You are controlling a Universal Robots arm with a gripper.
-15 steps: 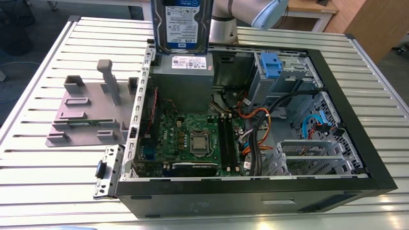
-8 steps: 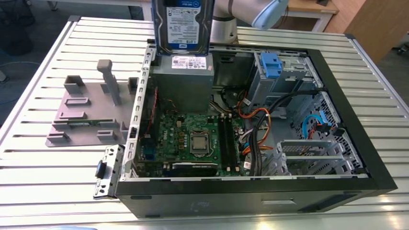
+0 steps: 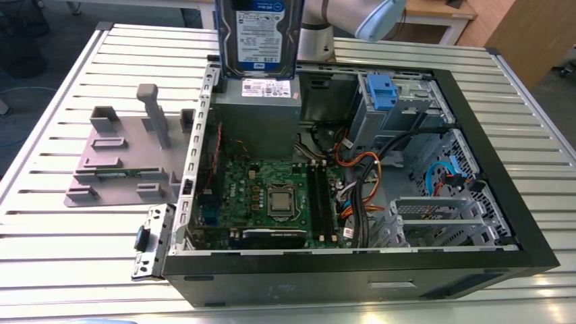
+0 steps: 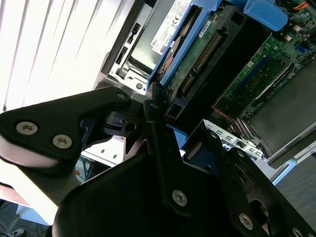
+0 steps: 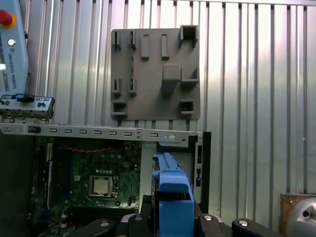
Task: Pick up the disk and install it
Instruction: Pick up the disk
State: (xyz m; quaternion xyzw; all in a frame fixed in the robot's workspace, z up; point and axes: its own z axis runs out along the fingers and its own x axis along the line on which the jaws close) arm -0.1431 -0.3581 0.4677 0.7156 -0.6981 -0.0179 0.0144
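Closest in the exterior view is the long side wall of the open black metal computer case [image 3: 360, 277], lying on its side on the silver slatted table [image 3: 72, 243]. Inside it, a green circuit board [image 3: 270, 196] lies flat at the bottom. At the far end sits a larger grey metal box with a white sticker [image 3: 256, 115]. A small blue plastic clip [image 3: 382, 91] stands in the drive bay towards the exterior view's right.

The flat silver-grey metal disk with a white and blue label [image 3: 256, 34] hangs in the air over the far end of the case, above the grey box. It stands on edge with its label facing the exterior camera. Behind it, the pale grey robot arm [image 3: 360, 17] crosses the top of the scene.

The black hand [image 5: 170, 219] is pinched onto the disk. In the first wrist view, black fingers [image 5: 217, 223] sit on either side of the disk's blue plastic bracket. In the second wrist view, the hand [image 4: 180, 136] grips the same blue frame, and the disk [image 4: 202, 54] shows its green underside and connector.

On the table beside the case, at the exterior view's left, a grey plastic fixture plate with raised blocks [image 3: 121, 158] lies flat.
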